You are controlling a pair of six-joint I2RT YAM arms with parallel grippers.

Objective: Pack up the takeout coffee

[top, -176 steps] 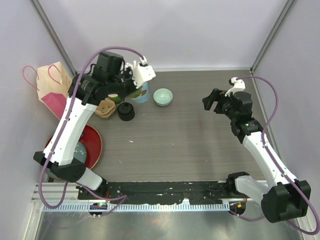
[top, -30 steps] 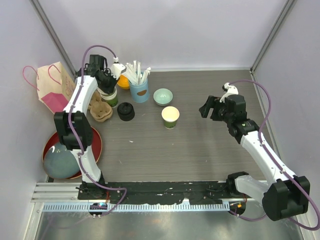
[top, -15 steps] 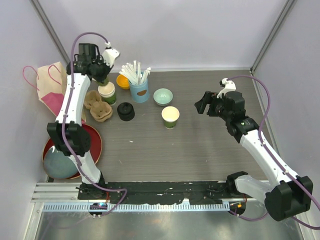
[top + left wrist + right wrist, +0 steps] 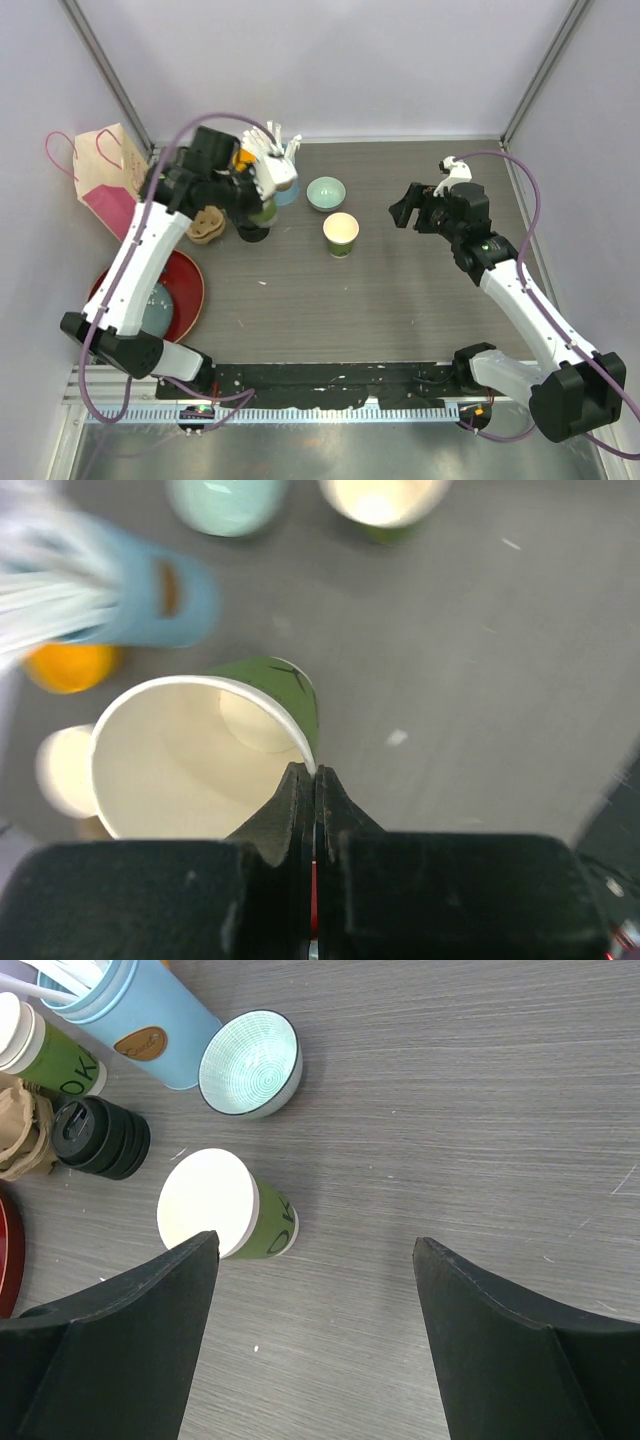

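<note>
**Top view:** the left tool (image 4: 255, 192) is shown over the back-left cluster. 1 open cup (image 4: 341, 233) stands mid-table, near the right tool (image 4: 410, 212).

**Left wrist view:** the left tool is closed on the pinched cup (image 4: 200, 755), gripped at the rim alone, with the blue straw cup (image 4: 150, 595) close by.

**Right wrist view:** the right tool is spread wide and empty. The black lids (image 4: 100, 1138) are stacked, so neither cup is capped.

**Hazard:** with so thin a hold, the paper rim could be crumpled, or the cup twisted loose. The straw cup could be knocked in passing.
</note>
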